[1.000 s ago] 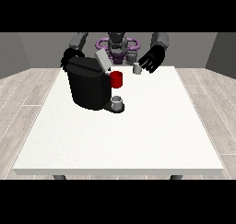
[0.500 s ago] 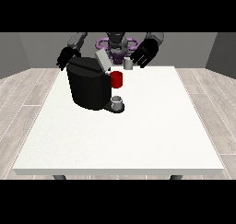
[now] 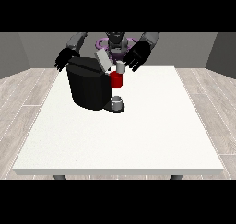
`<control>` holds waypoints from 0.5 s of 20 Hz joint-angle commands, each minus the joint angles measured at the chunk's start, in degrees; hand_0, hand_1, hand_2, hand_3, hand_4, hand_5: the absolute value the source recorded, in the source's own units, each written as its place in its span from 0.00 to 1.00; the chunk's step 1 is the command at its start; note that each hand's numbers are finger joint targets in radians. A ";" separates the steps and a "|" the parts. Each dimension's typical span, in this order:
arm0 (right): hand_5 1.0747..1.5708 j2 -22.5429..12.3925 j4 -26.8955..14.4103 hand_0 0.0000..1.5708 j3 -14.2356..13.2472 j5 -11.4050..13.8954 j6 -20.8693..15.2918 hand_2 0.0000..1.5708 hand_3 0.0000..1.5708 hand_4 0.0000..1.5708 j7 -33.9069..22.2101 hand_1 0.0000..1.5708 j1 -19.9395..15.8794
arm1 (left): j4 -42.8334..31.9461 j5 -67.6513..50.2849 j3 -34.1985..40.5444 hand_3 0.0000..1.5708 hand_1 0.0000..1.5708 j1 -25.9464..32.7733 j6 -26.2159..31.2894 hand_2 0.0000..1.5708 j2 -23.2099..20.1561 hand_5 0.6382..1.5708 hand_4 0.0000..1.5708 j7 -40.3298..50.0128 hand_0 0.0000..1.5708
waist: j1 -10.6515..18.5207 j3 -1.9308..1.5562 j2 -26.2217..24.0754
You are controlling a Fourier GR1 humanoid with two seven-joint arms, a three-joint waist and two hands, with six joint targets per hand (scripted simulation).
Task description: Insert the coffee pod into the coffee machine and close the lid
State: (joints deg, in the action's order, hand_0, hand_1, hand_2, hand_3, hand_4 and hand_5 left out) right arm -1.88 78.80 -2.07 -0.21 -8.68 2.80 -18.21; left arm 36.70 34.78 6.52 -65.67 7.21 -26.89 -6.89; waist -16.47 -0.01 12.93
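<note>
Nearest to us on the white table (image 3: 138, 140) a small grey cup (image 3: 117, 102) stands on the base of the black coffee machine (image 3: 90, 87), ready under the red pod holder (image 3: 116, 80). Behind, the lid (image 3: 103, 61) is tilted up, so the slot is free. We carry the coffee pod (image 3: 120, 67) just above the pod holder, the hand at the view's right (image 3: 137, 57) closed around it. The hand at the view's left (image 3: 66, 58) hangs beside the machine; its fingers are open.
</note>
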 commanded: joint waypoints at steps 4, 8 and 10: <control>1.00 0.83 1.37 0.00 0.08 0.11 -1.92 0.00 0.00 0.34 -4.09 0.00 -2.60 | -0.99 1.00 -0.34 0.78 0.82 -0.48 -1.61 0.84 2.52 1.00 0.32 0.82 0.82 | -0.17 0.01 0.86; 1.00 -1.78 0.02 0.00 -2.19 -3.11 2.98 0.00 0.00 0.33 0.51 0.00 -0.93 | -0.98 1.30 0.12 0.78 0.81 -2.13 -0.49 0.83 0.90 1.00 0.33 1.62 0.81 | -1.41 -0.01 2.25; 1.00 0.25 -0.35 0.00 -1.30 -1.41 0.47 0.00 0.00 0.32 3.53 0.00 -1.46 | -0.58 0.85 0.14 0.77 0.80 -2.24 0.41 0.83 0.79 1.00 0.33 -1.11 0.80 | 0.06 -0.01 3.83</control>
State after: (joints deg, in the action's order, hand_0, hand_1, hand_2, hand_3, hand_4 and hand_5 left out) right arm -1.98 78.83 -2.93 -1.20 -8.48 2.97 -19.27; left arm 35.99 35.67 6.38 -67.34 7.43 -25.74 -6.48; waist -16.75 -0.02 14.70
